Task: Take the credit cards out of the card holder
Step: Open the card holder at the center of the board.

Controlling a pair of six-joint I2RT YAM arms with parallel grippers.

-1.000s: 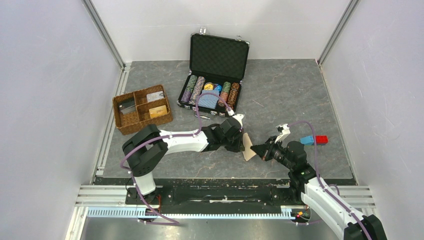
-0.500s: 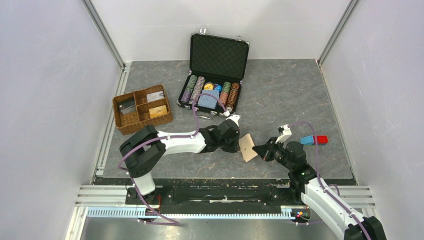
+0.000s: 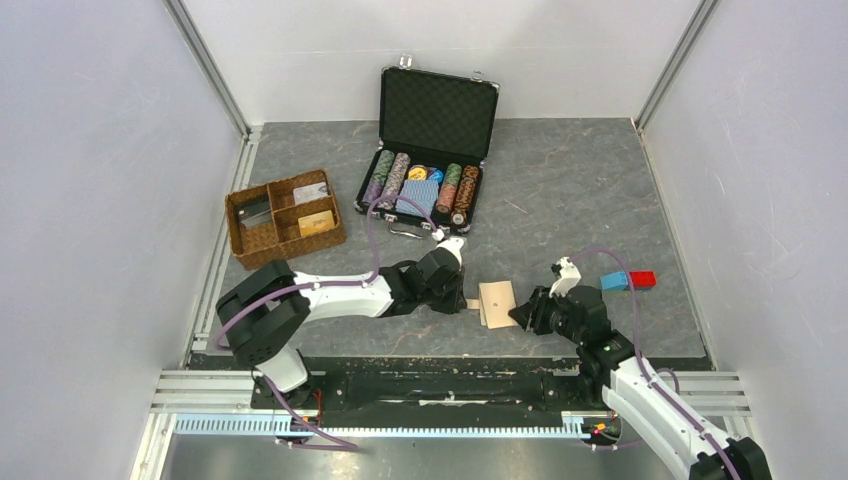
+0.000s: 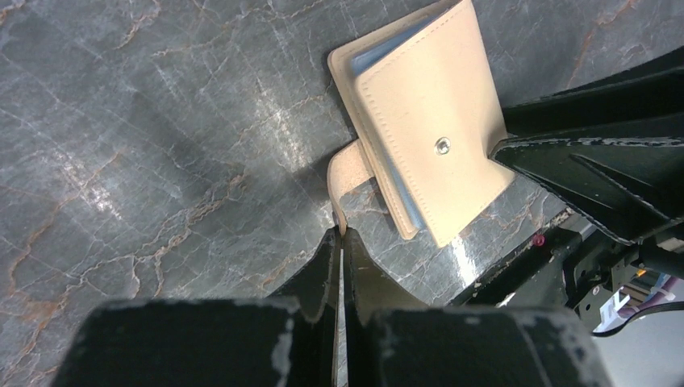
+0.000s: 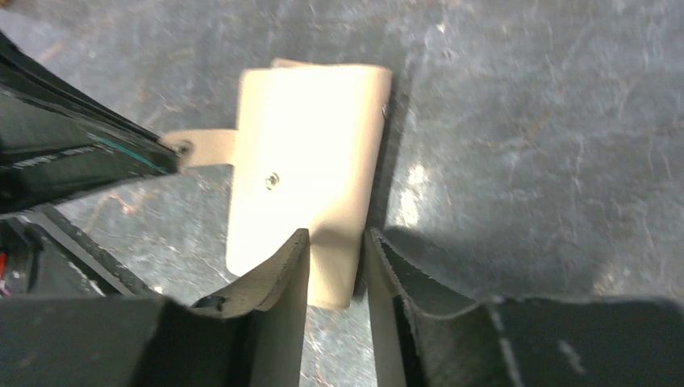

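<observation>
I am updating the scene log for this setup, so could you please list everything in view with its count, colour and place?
card holder: one, tan, folded flat on the table between the grippers
credit cards: three, grey, silver and gold, in separate tray compartments
wicker tray: one, brown, far left
case: one, black, open, back centre
poker chips: several rows, mixed colours, in the case
deck of playing cards: one, blue, among the chips
blocks: two, blue and red, side by side, right
table: one, grey marbled
left gripper: black, shut on the card holder's strap tab
right gripper: black, jaws apart at the card holder's opposite edge
</observation>
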